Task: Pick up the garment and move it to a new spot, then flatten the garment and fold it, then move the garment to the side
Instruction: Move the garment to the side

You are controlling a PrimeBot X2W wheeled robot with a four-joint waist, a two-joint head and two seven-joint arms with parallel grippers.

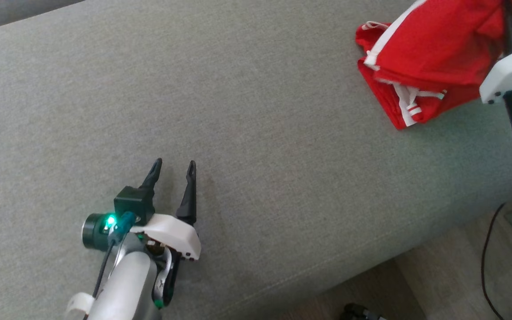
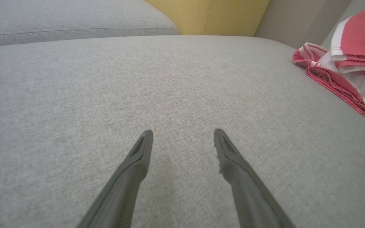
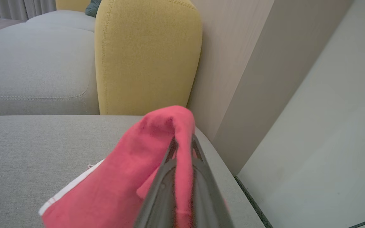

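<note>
Nearest, at 7 o'clock of the head view: left end effector (image 1: 174,162), fingers spread apart, nothing between them, over the grey sofa seat (image 1: 256,133). Same spread in the left wrist view (image 2: 183,133), bare upholstery in the gap. At 2 o'clock of the head view: red garment (image 1: 434,44) with white trim, one part bunched on the seat close to its edge, the other part lifted. Right end effector (image 1: 511,18) also at 2 o'clock, clamped shut on that lifted fold. Red cloth pinched between both dark fingers in the right wrist view. Beyond them, at 12 o'clock: yellow upholstered armrest (image 3: 147,57). At 5 o'clock of the head view: wooden floor (image 1: 438,289), black cable (image 1: 482,266).
</note>
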